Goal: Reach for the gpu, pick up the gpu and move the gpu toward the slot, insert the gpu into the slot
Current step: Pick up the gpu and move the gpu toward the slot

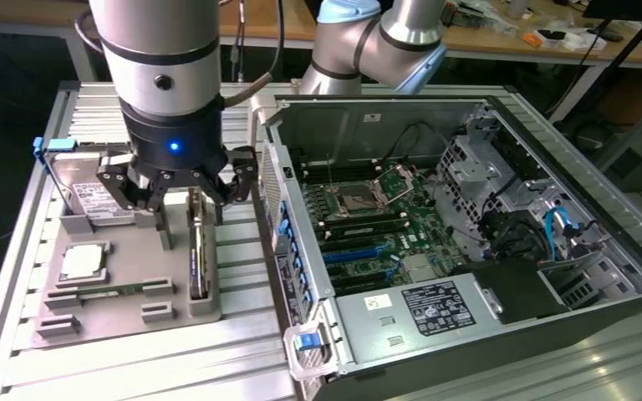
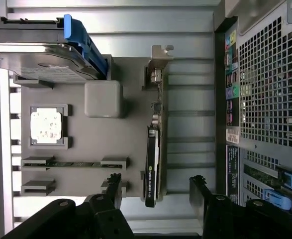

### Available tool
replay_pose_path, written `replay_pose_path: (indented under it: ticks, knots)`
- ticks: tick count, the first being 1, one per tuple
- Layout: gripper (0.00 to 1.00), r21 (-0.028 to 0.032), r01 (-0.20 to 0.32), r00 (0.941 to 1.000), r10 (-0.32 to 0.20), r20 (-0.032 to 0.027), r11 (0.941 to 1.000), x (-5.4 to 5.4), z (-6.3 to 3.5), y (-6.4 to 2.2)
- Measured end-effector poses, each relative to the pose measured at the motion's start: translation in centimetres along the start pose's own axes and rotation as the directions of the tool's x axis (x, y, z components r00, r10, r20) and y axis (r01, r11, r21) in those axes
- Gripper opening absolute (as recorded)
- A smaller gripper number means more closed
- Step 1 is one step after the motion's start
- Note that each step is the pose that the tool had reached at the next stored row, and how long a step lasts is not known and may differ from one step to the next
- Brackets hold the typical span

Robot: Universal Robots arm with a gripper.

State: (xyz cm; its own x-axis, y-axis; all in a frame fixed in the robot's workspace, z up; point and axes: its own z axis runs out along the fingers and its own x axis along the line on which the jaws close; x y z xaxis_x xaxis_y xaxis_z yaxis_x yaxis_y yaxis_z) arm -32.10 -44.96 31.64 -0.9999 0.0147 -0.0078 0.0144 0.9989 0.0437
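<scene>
Exterior view: the gpu (image 1: 198, 259) is seen standing on its long edge in a grey fixture tray (image 1: 109, 309) on a slatted metal table (image 1: 131, 368). Its long axis is laid parallel to the open computer case (image 1: 588, 309) just beside it, the gripper (image 1: 181, 209) is held over its far end with fingers spread and nothing pinched, and the blue slot (image 1: 354, 251) is noted inside the case, with wooden benches (image 1: 488, 38) behind.

Wrist view: the gpu (image 2: 152, 164) is shown edge-on, its metal bracket (image 2: 158, 64) pointed away from the gripper (image 2: 155, 191), its other end lying untouched between the spread fingers (image 2: 113, 189); the case's perforated rear panel (image 2: 265, 89) is added here.
</scene>
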Motion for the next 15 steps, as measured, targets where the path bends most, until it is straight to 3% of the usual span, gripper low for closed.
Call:
replay_pose_path:
  ticks: [15]
  knots:
    - [0.66,0.0000,0.000,1.0000,0.000,0.0001,1.0000,-0.5,2.97,-0.12]
